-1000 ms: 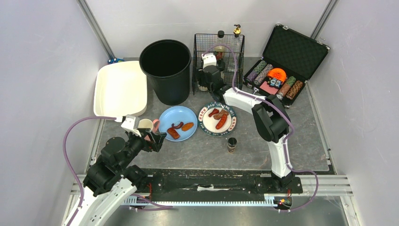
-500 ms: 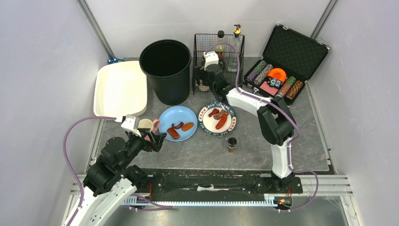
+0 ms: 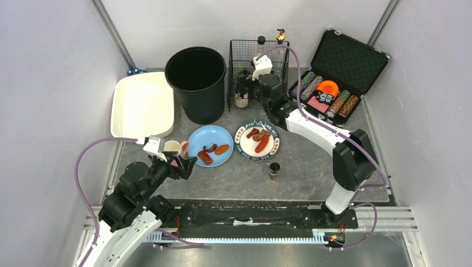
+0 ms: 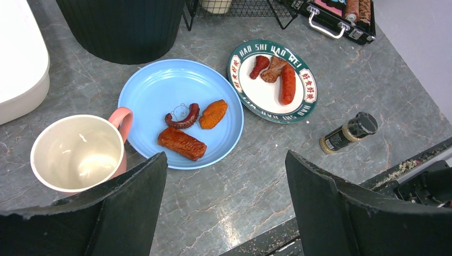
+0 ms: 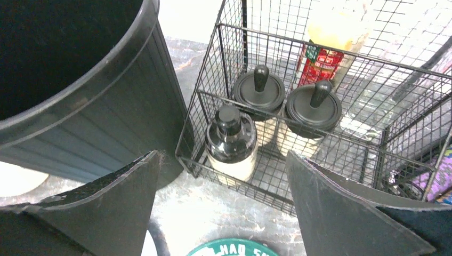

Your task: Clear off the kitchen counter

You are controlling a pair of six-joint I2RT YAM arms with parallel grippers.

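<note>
The kitchen counter (image 3: 311, 161) is dark grey and mottled. On it stand a blue plate (image 3: 200, 136) with three food pieces, a green-rimmed white plate (image 3: 238, 142) with sausages, a small dark spice jar (image 3: 274, 171) and a pink-handled mug (image 3: 173, 147). My left gripper (image 3: 186, 161) is open and empty, high over the counter's near left, next to the mug (image 4: 77, 153) and short of the blue plate (image 4: 160, 90). My right gripper (image 3: 245, 92) is open and empty, held in front of the wire basket (image 5: 213, 69), above the white plate's far rim.
A black bin (image 3: 200, 105) stands left of the wire basket (image 3: 275, 61), which holds several jars and bottles. A white tray (image 3: 142, 105) lies at the far left. An open black case (image 3: 348, 61) of poker chips sits at the far right.
My right arm has swung its elbow out to the right, and its gripper has shifted a little right and higher up by the basket. The left arm has not moved.
</note>
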